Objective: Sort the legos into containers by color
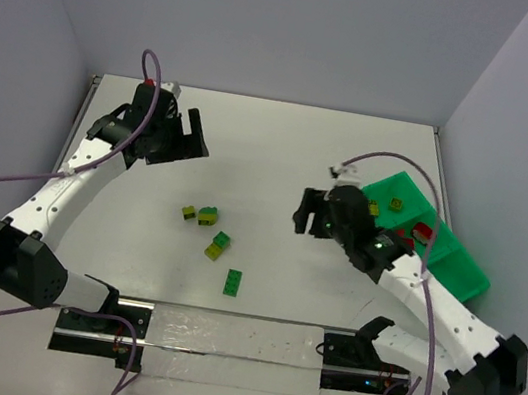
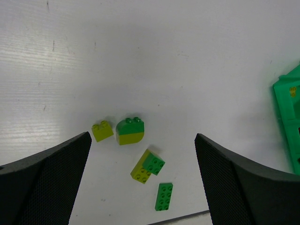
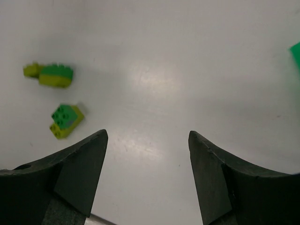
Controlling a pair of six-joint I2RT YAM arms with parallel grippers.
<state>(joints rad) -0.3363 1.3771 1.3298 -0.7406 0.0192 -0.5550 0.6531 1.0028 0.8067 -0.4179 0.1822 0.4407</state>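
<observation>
Four legos lie loose mid-table: a small yellow-green brick [image 1: 187,212] [image 2: 101,131], a rounded dark green over yellow-green piece [image 1: 207,215] [image 2: 130,131], a dark green brick stacked on a yellow-green one [image 1: 219,245] [image 2: 148,166], and a flat dark green brick [image 1: 232,281] [image 2: 163,196]. The bright green tray of containers [image 1: 456,260] at the right holds yellow-green and red bricks [image 1: 422,230]. My left gripper [image 1: 180,143] hangs open above the table, behind the loose bricks. My right gripper [image 1: 310,213] [image 3: 147,136] is open and empty between the bricks and the tray.
A clear plastic strip on a black rail [image 1: 228,349] runs along the near edge between the arm bases. Grey walls close in the table on the left, back and right. Purple cables loop off both arms.
</observation>
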